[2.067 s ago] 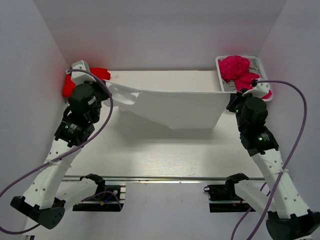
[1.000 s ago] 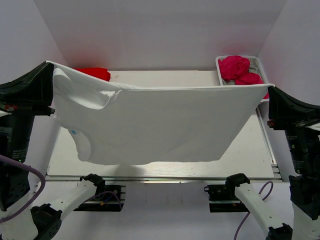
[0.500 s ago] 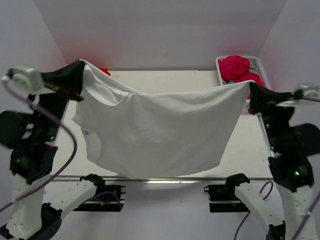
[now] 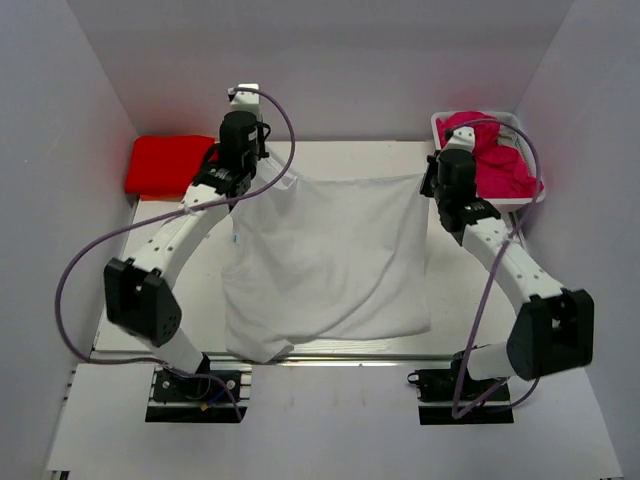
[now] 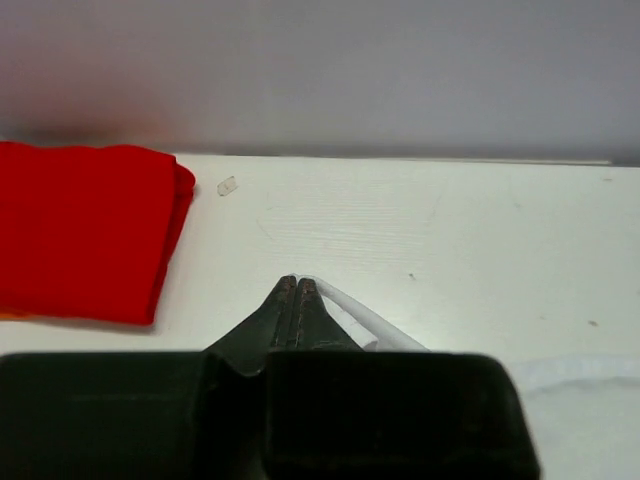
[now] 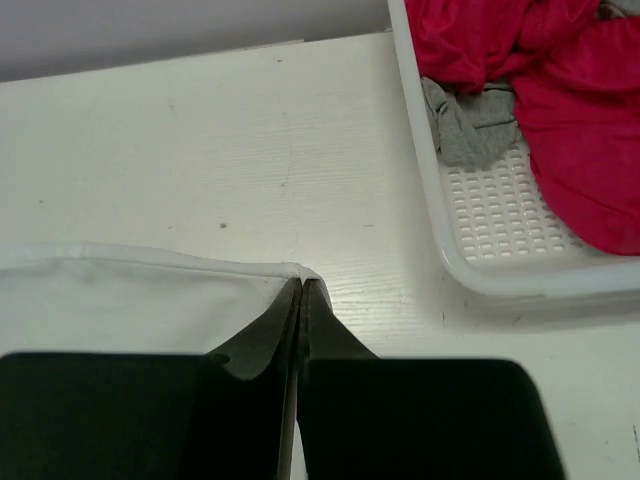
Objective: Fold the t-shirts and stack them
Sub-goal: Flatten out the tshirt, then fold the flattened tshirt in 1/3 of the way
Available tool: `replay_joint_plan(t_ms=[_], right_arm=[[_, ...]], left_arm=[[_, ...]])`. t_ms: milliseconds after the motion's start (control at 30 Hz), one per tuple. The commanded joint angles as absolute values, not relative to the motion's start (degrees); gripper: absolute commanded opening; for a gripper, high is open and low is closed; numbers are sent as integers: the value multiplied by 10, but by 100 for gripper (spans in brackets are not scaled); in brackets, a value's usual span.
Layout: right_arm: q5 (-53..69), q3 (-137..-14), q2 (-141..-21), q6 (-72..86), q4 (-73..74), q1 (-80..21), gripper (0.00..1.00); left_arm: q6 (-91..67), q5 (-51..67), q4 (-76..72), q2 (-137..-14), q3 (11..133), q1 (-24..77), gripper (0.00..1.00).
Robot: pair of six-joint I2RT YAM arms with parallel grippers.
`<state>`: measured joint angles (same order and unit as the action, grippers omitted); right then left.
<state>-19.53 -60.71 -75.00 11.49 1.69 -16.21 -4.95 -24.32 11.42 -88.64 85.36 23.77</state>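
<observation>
1. Nearest us, the white t-shirt (image 4: pixel 325 260) is held up over the table (image 4: pixel 470 300) by both grippers, and its near end reaches the front edge. The near left corner bulges, and we cannot tell whether it laps over. If it does, the hanging weight could drag the cloth askew once the far end is let go.
2. Mid-shirt, the left side shows the neckline with its blue label.
3. At the far corners, the left gripper (image 5: pixel 298 288) has its fingers pressed together on a thin roll of white edge. The right gripper (image 6: pixel 302 288) pinches the hem corner the same way. Both bites look shallow, so we judge that a quick lift or an uneven pull between the arms could slip a corner free.
4. Farthest back, the red t-shirt (image 4: pixel 165 165) sits folded at the left, well apart from the white one. The basket (image 6: pixel 470 270) holds the magenta-pink t-shirts (image 4: pixel 490 150) just beside the right arm. A wide swing there could knock the basket or snag the cloth in it.
</observation>
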Motion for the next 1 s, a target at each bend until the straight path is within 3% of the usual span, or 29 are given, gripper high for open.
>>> replay_joint_plan(t_ms=[0, 467, 800, 967], right_arm=[[-222, -690, -799, 112, -52, -151, 0], [-182, -858, -1091, 60, -111, -110, 0], [-188, -918, -1181, 14, -183, -102, 0], [-187, -909, -1184, 11, -181, -102, 0]], left_arm=[[-46, -277, 74, -935, 928, 215, 0], [-63, -225, 70, -1209, 1112, 136, 0], [-70, -172, 71, -1300, 1193, 115, 0], [-70, -161, 58, -1277, 1142, 110, 0]])
